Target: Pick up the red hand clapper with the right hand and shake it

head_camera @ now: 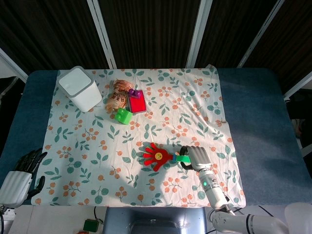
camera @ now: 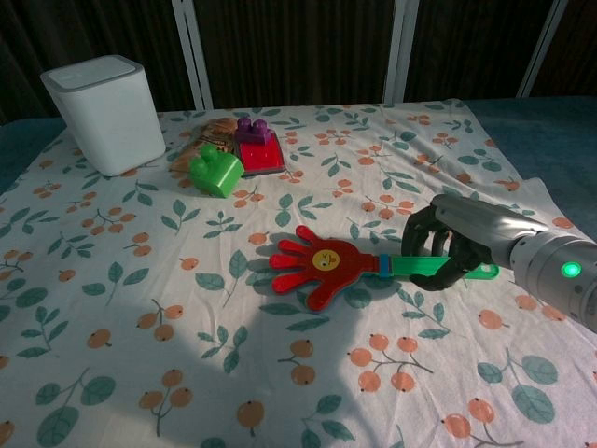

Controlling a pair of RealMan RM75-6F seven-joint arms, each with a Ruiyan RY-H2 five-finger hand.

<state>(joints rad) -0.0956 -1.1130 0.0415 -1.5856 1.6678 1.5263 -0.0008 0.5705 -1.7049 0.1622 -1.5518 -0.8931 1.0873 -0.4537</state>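
Observation:
The red hand clapper (head_camera: 156, 156) (camera: 319, 268) has a red hand-shaped head with a yellow face and a green handle (camera: 420, 269). It lies on the floral cloth at the front right, its head pointing left. My right hand (head_camera: 195, 157) (camera: 454, 243) grips the green handle, fingers wrapped around it. The handle's far end sticks out past the hand. My left hand (head_camera: 22, 171) hangs at the table's front left corner, off the cloth, holding nothing, fingers loosely apart.
A white box (head_camera: 80, 88) (camera: 104, 112) stands at the back left. Beside it sit a patterned pouch (head_camera: 117, 95), a red plate with a purple brick (head_camera: 137, 102) (camera: 258, 149) and a green brick (head_camera: 123, 116) (camera: 216, 171). The floral cloth (head_camera: 161, 117) covers the table.

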